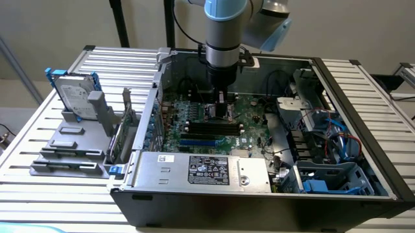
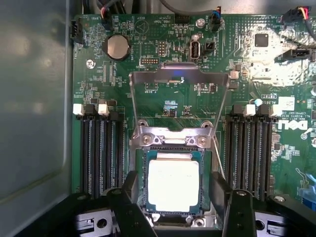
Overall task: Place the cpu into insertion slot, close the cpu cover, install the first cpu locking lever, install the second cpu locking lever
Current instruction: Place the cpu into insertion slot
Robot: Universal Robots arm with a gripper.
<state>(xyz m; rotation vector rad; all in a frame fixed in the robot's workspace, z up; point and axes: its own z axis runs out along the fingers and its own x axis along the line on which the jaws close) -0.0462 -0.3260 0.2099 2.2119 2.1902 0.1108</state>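
Slatted metal tabletop carries the whole setup. At the exterior view's left a grey fixture holds a hard drive standing on edge. Just beside it lies the open computer case, with a labelled power supply along its near wall. The arm comes straight down into the case, and its gripper hangs low over the green motherboard. Toward the exterior view's right sit blue drive cages.

In the wrist view, black memory slots run on one flank of the board. The cpu lies flat in the insertion slot, silvery top up. The cpu cover is swung up off the socket — not closed. A second bank of memory slots stands on the other flank.

The black fingers are spread wide, one on each side of the chip — they grip nothing.
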